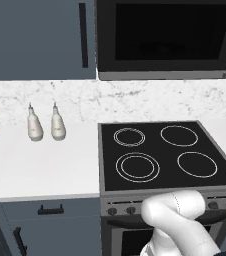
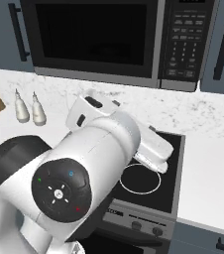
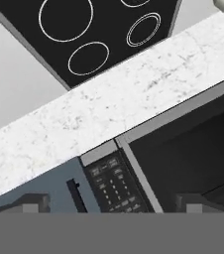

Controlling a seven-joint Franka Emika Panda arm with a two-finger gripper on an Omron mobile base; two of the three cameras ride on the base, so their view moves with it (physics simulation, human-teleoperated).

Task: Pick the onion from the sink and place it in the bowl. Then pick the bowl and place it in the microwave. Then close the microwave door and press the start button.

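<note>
Left base view: black stovetop (image 1: 165, 155) sitting in white marble counter (image 1: 40, 165); microwave (image 1: 167, 40) hanging above, door closed; gripper facing microwave keypad (image 3: 115, 186) in hand view, finger spread unclear

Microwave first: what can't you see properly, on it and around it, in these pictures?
- Behind the microwave door, left base view: the window glass is too dark to show what is inside.
- Keypad, right base view: the button labels are too small to read.
- Stovetop, right base view: the arm covers its left part.
- Fingers, hand view: the bottom band cuts them off, leaving just the tips.
</note>
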